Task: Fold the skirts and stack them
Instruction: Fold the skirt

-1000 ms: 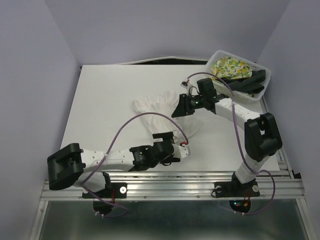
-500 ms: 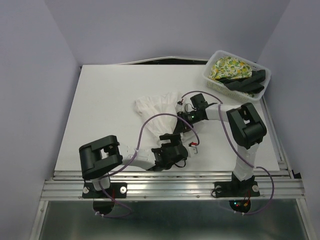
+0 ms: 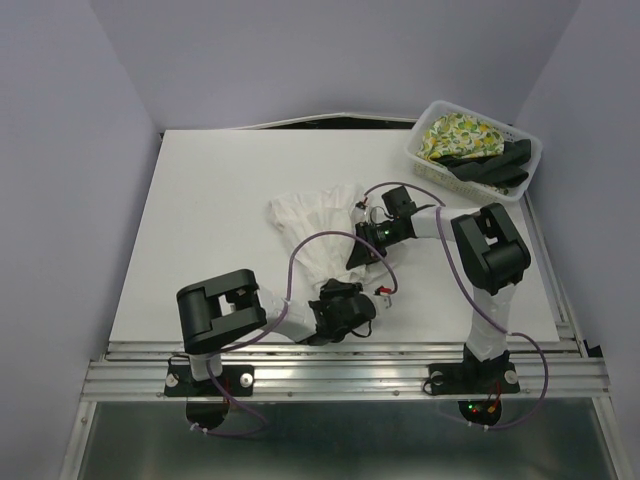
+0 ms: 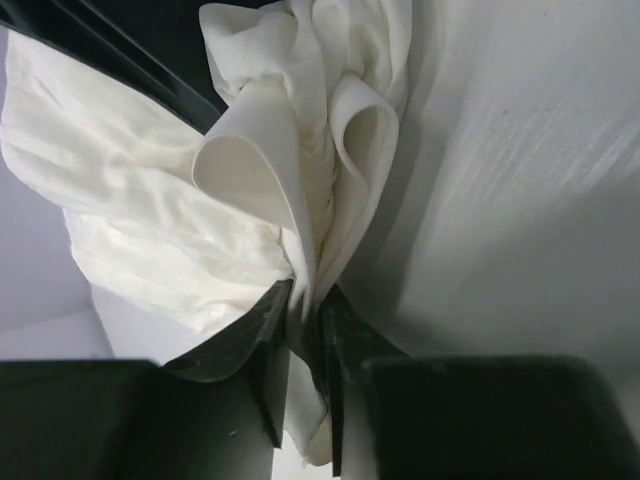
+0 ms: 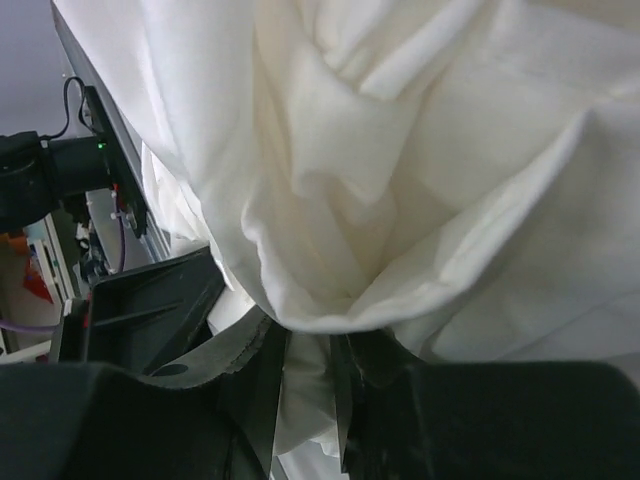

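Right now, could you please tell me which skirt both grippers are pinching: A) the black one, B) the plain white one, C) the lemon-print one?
B: the left gripper and right gripper each clamp folds of the white skirt; the lemon-print skirt and black skirt lie in the basket.

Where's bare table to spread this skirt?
Free: the table far left, between the white skirt and the back edge, and the left side down to the left arm. Crowded: centre, where both arms' jaws pinch that skirt; the basket is filled.
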Tool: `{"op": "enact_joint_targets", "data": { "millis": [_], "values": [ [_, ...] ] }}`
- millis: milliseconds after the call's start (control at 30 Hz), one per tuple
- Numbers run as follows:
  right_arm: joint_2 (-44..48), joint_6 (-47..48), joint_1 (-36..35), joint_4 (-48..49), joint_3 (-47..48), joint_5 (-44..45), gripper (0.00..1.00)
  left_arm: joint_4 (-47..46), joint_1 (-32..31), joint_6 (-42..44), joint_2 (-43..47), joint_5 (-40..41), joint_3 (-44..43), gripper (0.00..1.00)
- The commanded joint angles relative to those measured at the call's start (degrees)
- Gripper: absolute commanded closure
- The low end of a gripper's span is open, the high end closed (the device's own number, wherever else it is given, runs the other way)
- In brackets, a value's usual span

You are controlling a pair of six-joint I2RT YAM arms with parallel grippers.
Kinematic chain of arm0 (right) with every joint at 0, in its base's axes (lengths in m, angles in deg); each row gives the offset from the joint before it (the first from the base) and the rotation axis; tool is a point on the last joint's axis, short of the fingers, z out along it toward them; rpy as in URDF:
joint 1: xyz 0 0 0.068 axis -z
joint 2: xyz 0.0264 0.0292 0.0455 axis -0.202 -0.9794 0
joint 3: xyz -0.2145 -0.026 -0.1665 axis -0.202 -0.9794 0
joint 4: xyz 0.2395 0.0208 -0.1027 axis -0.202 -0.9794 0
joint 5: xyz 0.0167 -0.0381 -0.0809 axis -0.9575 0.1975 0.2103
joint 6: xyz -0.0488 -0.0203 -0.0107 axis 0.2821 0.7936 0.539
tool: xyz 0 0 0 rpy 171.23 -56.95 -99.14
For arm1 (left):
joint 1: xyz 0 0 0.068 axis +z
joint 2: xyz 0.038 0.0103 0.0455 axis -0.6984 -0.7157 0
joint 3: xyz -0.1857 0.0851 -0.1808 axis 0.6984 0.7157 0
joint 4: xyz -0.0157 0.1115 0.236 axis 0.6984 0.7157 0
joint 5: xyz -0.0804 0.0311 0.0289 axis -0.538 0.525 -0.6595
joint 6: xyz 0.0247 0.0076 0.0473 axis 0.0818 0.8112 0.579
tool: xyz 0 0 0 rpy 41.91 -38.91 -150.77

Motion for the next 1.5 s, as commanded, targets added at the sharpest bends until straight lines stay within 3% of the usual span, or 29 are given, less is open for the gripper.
{"op": "enact_joint_targets", "data": {
  "millis": [0,33,67,367,667,900,1133,1267,1467],
  "values": [
    [0.32,0.58,0.20,-0.07,0.44,0.45,0.70,3.05,1.36,-1.65,1.87,-0.72,0.91,0.88],
    [0.68,0.67,0.20,-0.07,0.79,0.71,0.69,4.02,1.27,-1.83,2.93,-1.51,0.56,0.97],
    [1.11,0.58,0.20,-0.24,1.32,1.06,0.68,5.33,1.27,-2.26,3.90,-2.47,0.21,1.00],
    [3.23,0.84,1.26,-0.51,17.03,7.13,0.44,24.67,1.53,-6.84,14.27,-21.70,-6.82,1.00],
    [-3.36,-2.75,1.26,1.86,28.74,2.65,0.43,35.83,3.63,-7.89,18.76,-33.92,-13.84,1.00],
    [-9.42,-3.46,0.03,4.67,25.50,-2.09,0.48,42.87,7.24,-7.98,19.11,-42.20,-20.43,1.00],
    [-10.66,-0.66,-1.81,5.64,14.27,-5.87,0.54,49.37,13.56,-6.41,17.71,-49.06,-28.17,1.00],
    [-9.43,0.31,-3.05,5.29,10.39,-6.93,0.56,51.05,18.30,-4.39,16.22,-47.58,-33.88,1.00],
    [-6.53,1.63,-3.58,5.12,7.13,-7.81,0.60,48.15,23.15,-0.60,13.32,-44.93,-34.51,1.00]
  ]
}}
